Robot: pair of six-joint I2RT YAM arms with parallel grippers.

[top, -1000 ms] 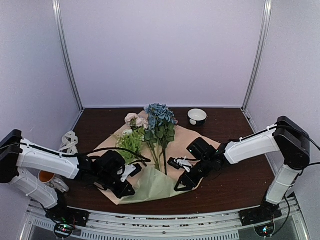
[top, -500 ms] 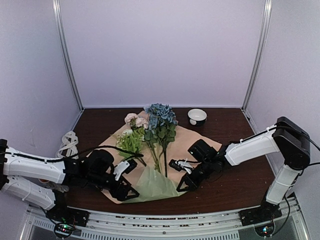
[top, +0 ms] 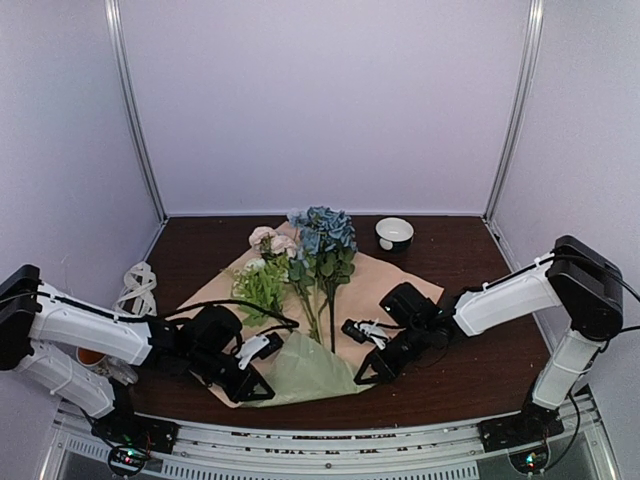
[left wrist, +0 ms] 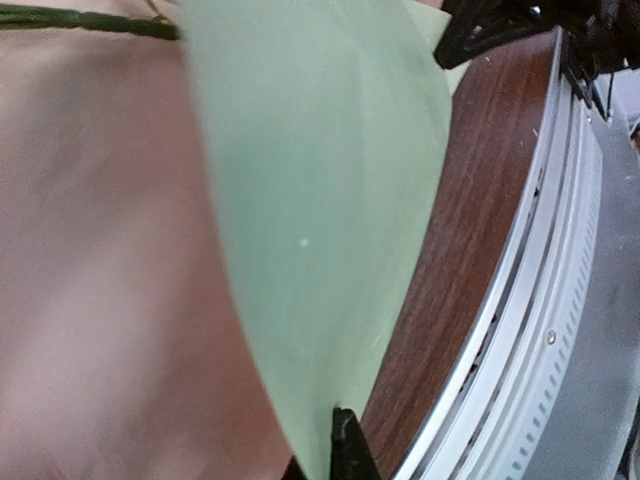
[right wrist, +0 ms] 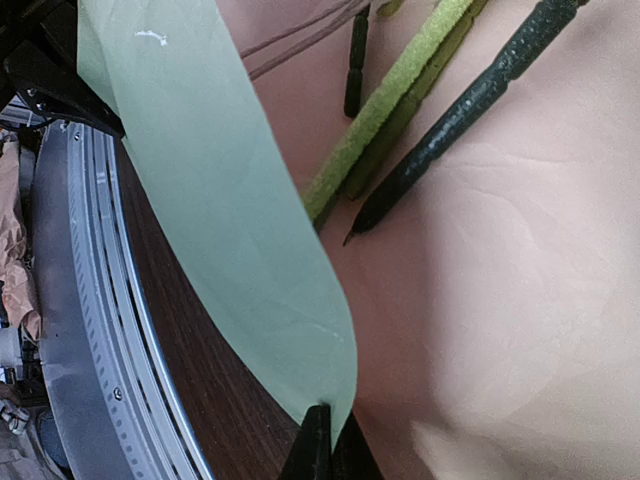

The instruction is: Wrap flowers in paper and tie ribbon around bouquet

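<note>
- Paper (top: pixel 375 270) lies spread on the table (top: pixel 470 380), beige face up. Its near edge is folded over, so the sage-green face shows as a flap.
- The left gripper (top: pixel 258 388) is closed and pinches the flap's near left corner. The left wrist view shows two dark fingertips at the bottom, with the green sheet running right between them.
- The right gripper (top: pixel 366 374) is closed and pinches the flap's near right corner. In the right wrist view its tips meet on the green edge.
- Both grippers sit low by the table's front edge, with the green flap spanning between them.
- The flowers (top: pixel 320 235) lie on the beige face, blooms toward the back wall and stems pointing at the near edge. The blue head is in the middle, the pale pink blooms are left of it, and a light green sprig is lower left.
- In the right wrist view the stem ends rest on the beige face just beside the fold, uncovered.
- The ribbon (top: pixel 138 284) lies in loose white loops at the far left of the table, well apart from the paper.
- A white bowl (top: pixel 394 233) with a dark rim stands behind and to the right of the paper, not touching it.
- The flowers are not yet wrapped and the ribbon is not yet tied.
</note>
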